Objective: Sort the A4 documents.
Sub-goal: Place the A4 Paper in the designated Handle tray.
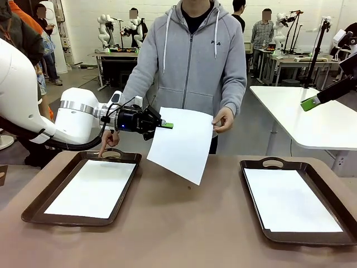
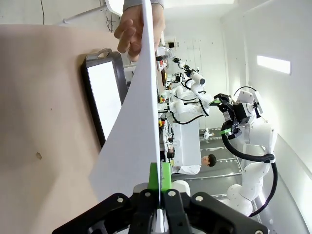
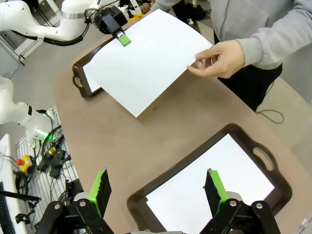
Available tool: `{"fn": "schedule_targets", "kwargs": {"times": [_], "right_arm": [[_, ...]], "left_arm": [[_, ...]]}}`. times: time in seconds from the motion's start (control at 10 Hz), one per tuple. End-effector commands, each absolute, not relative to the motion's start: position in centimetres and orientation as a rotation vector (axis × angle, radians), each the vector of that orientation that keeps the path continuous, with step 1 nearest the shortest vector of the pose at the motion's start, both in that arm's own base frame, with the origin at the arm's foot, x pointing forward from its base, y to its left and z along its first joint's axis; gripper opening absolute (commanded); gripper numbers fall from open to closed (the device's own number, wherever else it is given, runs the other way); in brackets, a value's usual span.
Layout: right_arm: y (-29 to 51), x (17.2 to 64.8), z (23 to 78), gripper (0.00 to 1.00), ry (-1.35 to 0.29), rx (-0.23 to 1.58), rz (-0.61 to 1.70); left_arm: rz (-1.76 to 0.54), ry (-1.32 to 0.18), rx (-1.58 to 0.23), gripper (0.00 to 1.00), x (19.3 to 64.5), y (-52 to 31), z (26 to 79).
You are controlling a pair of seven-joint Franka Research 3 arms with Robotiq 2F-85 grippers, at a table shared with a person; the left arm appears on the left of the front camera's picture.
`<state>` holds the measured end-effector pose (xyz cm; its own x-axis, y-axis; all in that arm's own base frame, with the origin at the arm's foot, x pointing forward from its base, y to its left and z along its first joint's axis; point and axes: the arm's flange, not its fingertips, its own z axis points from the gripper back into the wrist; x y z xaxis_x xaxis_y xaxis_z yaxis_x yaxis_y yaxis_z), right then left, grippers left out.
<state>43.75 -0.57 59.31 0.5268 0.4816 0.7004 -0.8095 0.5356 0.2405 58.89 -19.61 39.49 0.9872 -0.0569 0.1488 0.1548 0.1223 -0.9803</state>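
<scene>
The table (image 1: 178, 223) is brown and carries two dark trays. The left tray (image 1: 39, 207) and the right tray (image 1: 254, 220) each hold a plain white sheet lying flat inside the rim, the left one (image 1: 92, 187) and the right one (image 1: 290, 198) both blank, with no print to be read. The person (image 1: 189, 61) stands at the far side in a grey hooded top with small chest lettering that looks like "FILA". A third sheet (image 1: 181, 142) hangs in the air above the middle of the table, tilted, blank and uncreased; the person's hand (image 1: 223, 120) pinches one edge and the left gripper (image 1: 166, 125) is clamped on the opposite edge, green pads pressed together on the paper. The left wrist view shows that sheet (image 2: 134, 131) edge-on between the pads, with the person's hand (image 2: 131, 31) at its far end. The right wrist view looks down on it (image 3: 146, 58) and shows the right gripper (image 3: 158, 187) with its fingers spread wide apart above the right tray (image 3: 156, 187), holding nothing.
</scene>
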Motion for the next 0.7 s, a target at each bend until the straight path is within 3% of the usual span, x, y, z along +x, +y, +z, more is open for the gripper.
{"fn": "schedule_targets", "kwargs": {"times": [0.0,0.4,0.6], "right_arm": [[-0.6,43.7,59.3,1.00,-0.623,0.613,0.838],[-0.6,43.7,59.3,1.00,-0.623,0.613,0.838],[-0.6,43.7,59.3,1.00,-0.623,0.613,0.838]], "left_arm": [[-0.143,-0.095,-1.440,0.00,59.0,-20.0,39.5],[-0.155,-0.081,-1.440,0.01,58.9,-19.6,39.5],[-0.430,-0.005,-1.441,0.01,57.9,-20.1,41.0]]}}
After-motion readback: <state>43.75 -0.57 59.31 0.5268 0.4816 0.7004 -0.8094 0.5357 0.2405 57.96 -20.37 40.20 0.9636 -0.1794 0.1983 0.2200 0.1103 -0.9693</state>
